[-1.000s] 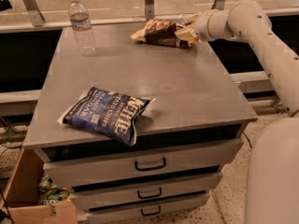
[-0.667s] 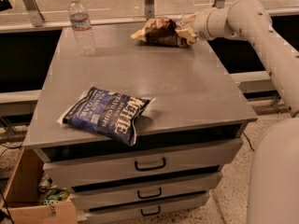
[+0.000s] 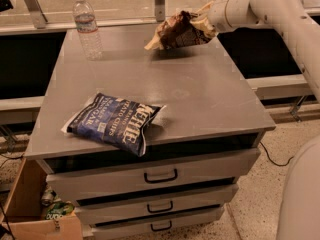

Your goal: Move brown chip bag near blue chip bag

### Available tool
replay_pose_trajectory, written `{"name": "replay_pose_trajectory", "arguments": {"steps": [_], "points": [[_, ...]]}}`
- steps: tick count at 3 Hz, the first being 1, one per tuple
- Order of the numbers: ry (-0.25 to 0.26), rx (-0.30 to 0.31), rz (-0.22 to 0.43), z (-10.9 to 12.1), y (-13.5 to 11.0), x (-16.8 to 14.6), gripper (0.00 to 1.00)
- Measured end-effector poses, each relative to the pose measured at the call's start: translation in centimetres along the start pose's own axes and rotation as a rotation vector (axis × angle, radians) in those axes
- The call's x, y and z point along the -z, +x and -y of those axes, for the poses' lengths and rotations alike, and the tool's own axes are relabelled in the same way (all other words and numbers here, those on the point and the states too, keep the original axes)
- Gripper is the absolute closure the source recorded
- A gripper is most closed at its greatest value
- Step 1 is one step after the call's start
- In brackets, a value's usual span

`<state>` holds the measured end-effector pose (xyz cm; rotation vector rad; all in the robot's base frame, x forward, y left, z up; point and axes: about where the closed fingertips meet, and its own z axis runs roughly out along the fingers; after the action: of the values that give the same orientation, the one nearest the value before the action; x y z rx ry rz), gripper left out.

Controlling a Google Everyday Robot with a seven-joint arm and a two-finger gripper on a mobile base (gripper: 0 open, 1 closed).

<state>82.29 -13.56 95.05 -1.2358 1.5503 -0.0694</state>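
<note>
end effector (image 3: 204,23) lifted brown bag (image 3: 174,30), right of bottle (image 3: 87,29)

- Hand (image 3: 204,20): smooth, matt cream plastic, above the tabletop's (image 3: 200,94) far right, pinching the brown bag (image 3: 172,31).
- Brown bag: crinkled, glossy film.
- Blue bag (image 3: 117,123): creased, shiny printed film.
- Tabletop: smooth, matt grey.
- Bottle (image 3: 87,26): clear plastic.

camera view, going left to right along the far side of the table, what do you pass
water bottle → brown chip bag, lifted off the table → hand, shut on the bag's right end. The blue chip bag lies nearer, at the front left, so it is left out.
</note>
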Motion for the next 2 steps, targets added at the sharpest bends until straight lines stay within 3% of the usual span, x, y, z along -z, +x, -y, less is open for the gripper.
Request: {"name": "replay_pose_trajectory", "arguments": {"steps": [2], "points": [[-0.012, 0.012, -0.002, -0.25, 0.42, 0.55, 1.0]]}}
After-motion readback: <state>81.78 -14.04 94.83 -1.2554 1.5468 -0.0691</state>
